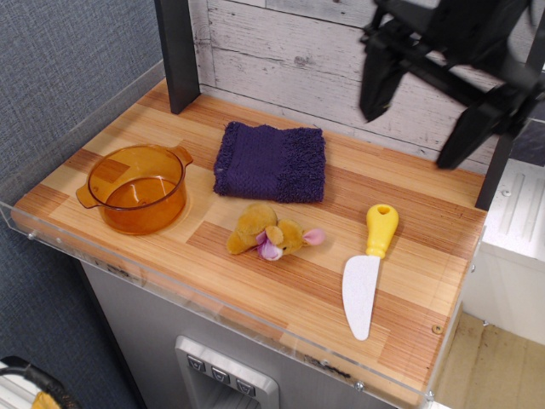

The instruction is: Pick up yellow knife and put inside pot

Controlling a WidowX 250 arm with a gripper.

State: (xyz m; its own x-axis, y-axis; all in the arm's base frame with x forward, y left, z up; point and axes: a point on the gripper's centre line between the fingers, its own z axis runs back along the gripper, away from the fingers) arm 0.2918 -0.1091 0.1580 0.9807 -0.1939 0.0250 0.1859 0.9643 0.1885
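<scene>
Overhead, the hand (419, 121) hangs splayed above the table's back right corner.

robot test bench: wooden tabletop (281, 273) with acrylic rim

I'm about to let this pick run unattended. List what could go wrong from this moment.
1. The yellow knife lies flat on the table near its front right corner; a poor grasp could push it over the edge.
2. The open gripper hangs high above the back edge, so a long descent may land off the narrow handle.
3. The plush toy lies between knife and pot; a low carry could knock it.
</scene>
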